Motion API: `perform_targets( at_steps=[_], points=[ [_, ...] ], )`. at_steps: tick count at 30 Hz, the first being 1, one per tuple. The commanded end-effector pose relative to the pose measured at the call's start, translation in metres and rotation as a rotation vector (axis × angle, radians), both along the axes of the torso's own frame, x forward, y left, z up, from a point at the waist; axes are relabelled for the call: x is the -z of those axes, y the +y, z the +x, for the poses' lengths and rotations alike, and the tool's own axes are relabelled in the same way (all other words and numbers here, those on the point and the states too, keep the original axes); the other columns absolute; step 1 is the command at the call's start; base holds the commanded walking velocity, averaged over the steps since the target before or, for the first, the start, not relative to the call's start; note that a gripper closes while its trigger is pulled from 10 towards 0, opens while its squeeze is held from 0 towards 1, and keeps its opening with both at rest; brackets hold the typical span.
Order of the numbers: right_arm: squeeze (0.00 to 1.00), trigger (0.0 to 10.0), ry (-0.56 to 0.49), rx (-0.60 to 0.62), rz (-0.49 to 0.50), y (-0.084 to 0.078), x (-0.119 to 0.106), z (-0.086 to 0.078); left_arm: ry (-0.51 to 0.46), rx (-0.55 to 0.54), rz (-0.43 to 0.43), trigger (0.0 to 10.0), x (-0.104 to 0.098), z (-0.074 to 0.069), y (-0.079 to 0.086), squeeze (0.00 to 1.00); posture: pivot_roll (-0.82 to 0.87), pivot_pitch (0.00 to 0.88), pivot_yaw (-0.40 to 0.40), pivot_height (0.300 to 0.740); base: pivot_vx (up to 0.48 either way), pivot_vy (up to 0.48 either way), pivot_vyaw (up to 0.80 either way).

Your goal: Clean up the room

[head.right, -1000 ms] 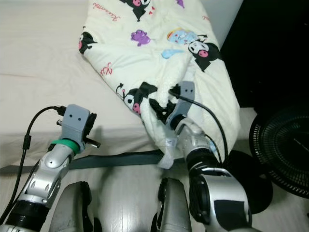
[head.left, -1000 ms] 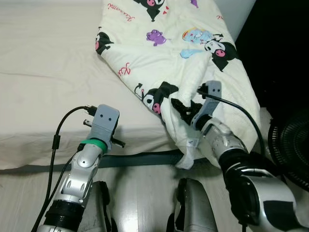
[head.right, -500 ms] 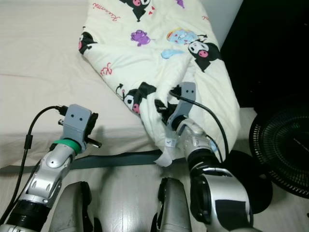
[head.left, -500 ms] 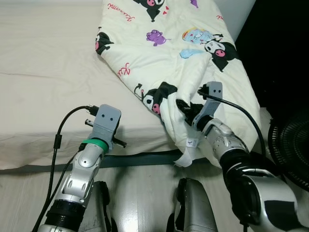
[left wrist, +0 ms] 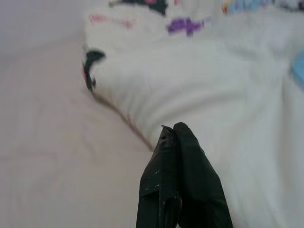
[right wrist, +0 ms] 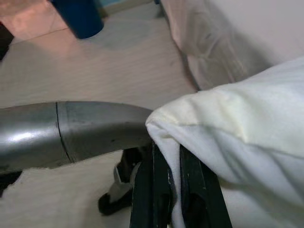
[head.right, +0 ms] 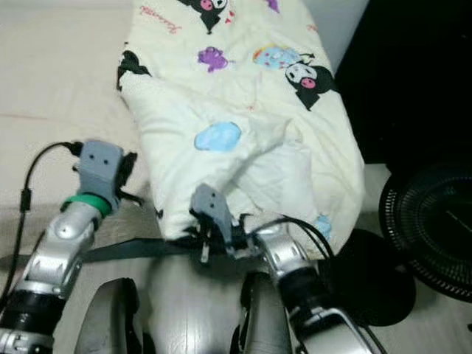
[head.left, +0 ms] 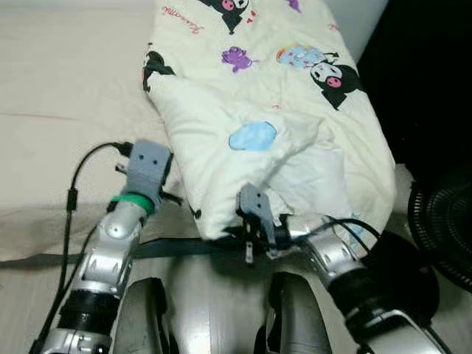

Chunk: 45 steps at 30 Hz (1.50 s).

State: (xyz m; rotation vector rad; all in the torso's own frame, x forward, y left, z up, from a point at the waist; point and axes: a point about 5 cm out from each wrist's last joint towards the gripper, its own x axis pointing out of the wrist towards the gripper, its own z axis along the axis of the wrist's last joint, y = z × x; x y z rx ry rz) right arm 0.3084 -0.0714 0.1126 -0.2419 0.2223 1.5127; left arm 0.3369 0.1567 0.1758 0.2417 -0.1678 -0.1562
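The right gripper point(head.left: 247, 237), jaws clamped on the blanket point(head.left: 258, 103) hem at six o'clock, is folding it; the left gripper point(left wrist: 178, 142), jaws closed empty, waits at nine; next, lay the hem flat on the bed point(head.left: 66, 110).

Left claw point(left wrist: 178, 142) closed, right claw point(right wrist: 172, 164) clamped.

Blanket point(head.left: 265, 118) is lying on the right part of the bed point(head.left: 66, 103), its near edge hanging over the front. Right gripper point(right wrist: 173, 190) is sitting at that near edge, low before the bed. Left gripper point(left wrist: 178, 156) is resting left of the blanket. Fan point(head.left: 442, 228) is standing on the floor point(head.left: 29, 287), far right.
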Motion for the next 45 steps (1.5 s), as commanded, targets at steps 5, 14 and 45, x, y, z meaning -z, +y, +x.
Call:
perform_targets(
  at_steps=[5,14,45],
  points=[
    [1.0,10.0,0.115,0.128,0.263,0.007,-0.018,0.006,0.006,0.046,0.029,10.0,0.008,-0.005,-0.013,0.0,0.05,0.144,0.036,0.542,0.0,0.0,0.0],
    [0.0,10.0,0.237,-0.016,0.364,0.001,-0.032,-0.034,-0.03,0.155,0.039,10.0,0.003,-0.012,-0.051,0.95,0.04,0.148,0.037,0.542,0.0,0.0,0.0],
    [0.0,10.0,0.03,0.775,0.737,-0.093,-0.093,-0.002,-0.019,0.341,0.358,10.0,0.027,-0.014,-0.127,0.0,-0.02,0.158,0.032,0.542,0.0,0.0,0.0]
  ],
)
